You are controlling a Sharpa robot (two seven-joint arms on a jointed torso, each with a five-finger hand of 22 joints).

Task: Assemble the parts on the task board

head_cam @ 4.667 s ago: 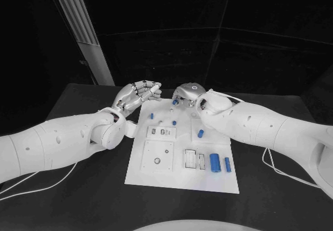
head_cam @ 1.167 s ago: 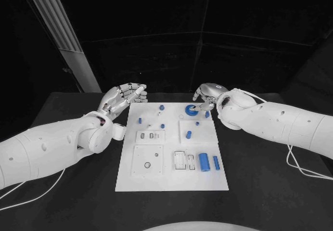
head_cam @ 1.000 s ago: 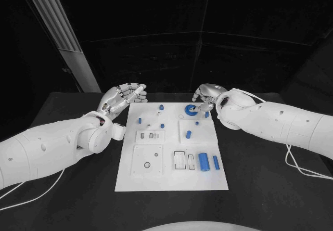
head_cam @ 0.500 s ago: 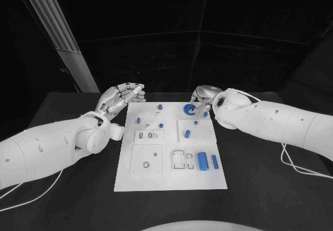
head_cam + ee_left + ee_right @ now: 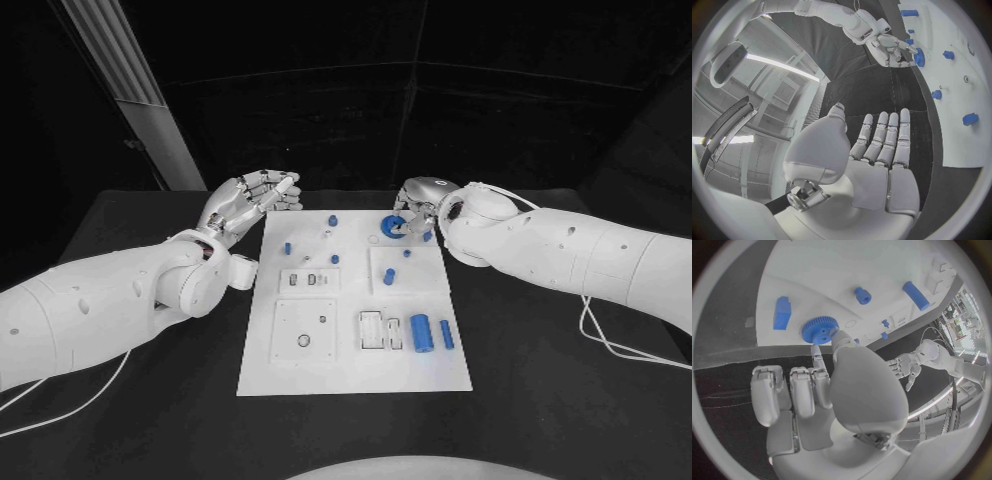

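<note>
**Head view: both hands at the board's far end, right hand on the gear**

Head view showed the white board (image 5: 353,330) lying lengthwise in the middle of the black table (image 5: 577,400), with bare table on both long sides and along the near edge. The left hand (image 5: 253,200) hovered just off the board's far left corner, palm sideways, fingers straight and close together, holding nothing; the left wrist view showed the same flat, empty palm (image 5: 879,165) over dark table beside the board's edge.

The right hand (image 5: 418,205) sat at the far right corner. Its thumb and one finger (image 5: 816,353) touched the blue gear (image 5: 820,330), which lay flat on the board close to the far edge; the other fingers were curled in. Whether the gear was truly pinched or only touched could not be told.

Between the two hands, small blue pegs (image 5: 333,221) stood near the far edge. Further in, a short blue piece (image 5: 388,276) lay on a raised square plate. Near the right edge, toward the near half, a blue cylinder (image 5: 423,334) and a thin blue bar (image 5: 446,335) lay side by side, just beside two open slots (image 5: 382,331). A square plate with an oval hole (image 5: 304,340) sat toward the left edge. The board's near end was bare white.
</note>
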